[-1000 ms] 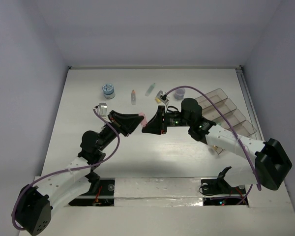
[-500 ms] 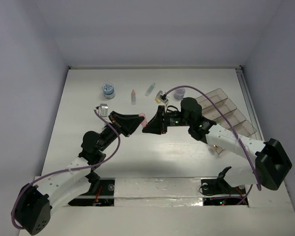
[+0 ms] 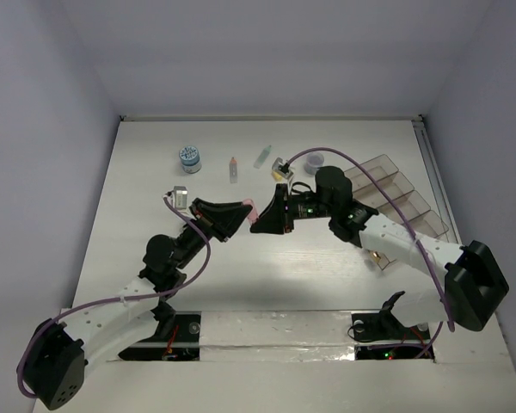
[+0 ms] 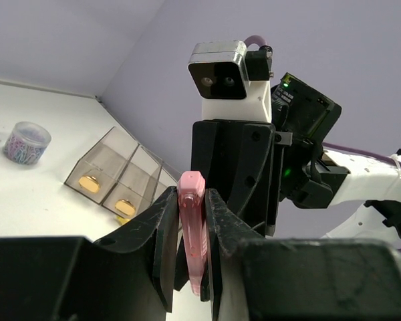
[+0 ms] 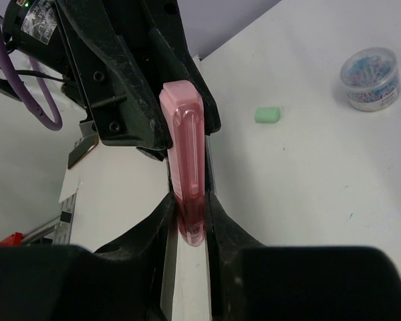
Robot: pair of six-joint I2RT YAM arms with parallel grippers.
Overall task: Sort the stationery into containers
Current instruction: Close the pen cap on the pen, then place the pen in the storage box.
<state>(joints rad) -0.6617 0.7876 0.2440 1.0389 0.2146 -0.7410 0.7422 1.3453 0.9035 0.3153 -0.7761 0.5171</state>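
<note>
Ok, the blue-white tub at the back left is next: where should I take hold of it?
I'd grip the blue-white tub across its round side wall, coming straight down from above. It stands upright, lid up, apart from the other items, so the fingers should be able to straddle it.

Readable text: I find none in any view.
White sticker (image 5: pixel 40 23): printed, but too blurred for me to read.
Blue-white tub (image 3: pixel 189 157): patterned lid, no lettering I can make out.
</note>
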